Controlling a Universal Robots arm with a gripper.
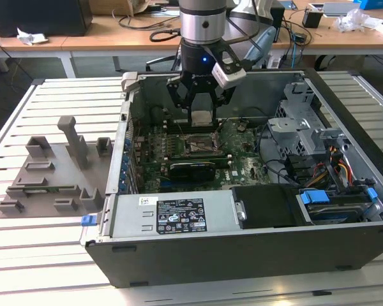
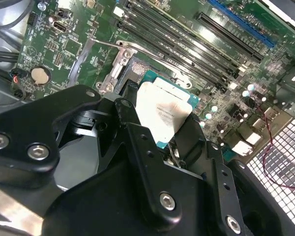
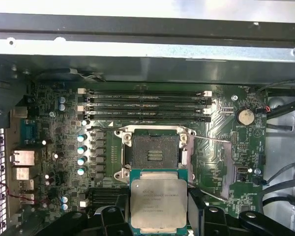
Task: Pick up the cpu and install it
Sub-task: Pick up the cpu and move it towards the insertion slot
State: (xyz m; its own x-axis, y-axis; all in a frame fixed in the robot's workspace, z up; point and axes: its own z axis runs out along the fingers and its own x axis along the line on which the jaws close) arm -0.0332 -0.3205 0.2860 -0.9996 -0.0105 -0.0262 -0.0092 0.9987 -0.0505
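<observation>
One risk: my tool point(image 1: 201, 120) grips the cpu point(image 3: 159, 202) near the open socket point(image 3: 152, 150). I think a tilted seating may bend pins.

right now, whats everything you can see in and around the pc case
cpu: one, silver-grey with green rim, held in the jaws above the motherboard, near the socket
socket: one, dark, metal frame open, empty, on the motherboard
motherboard: one, green, inside the case
coin cell: one, silver, on the motherboard
case: one, dark grey, open, on the table
fixture tray: one, grey, on the table, exterior view's left of the case
table: one, pale, slatted
gripper: one, black, jaws shut on the cpu
</observation>
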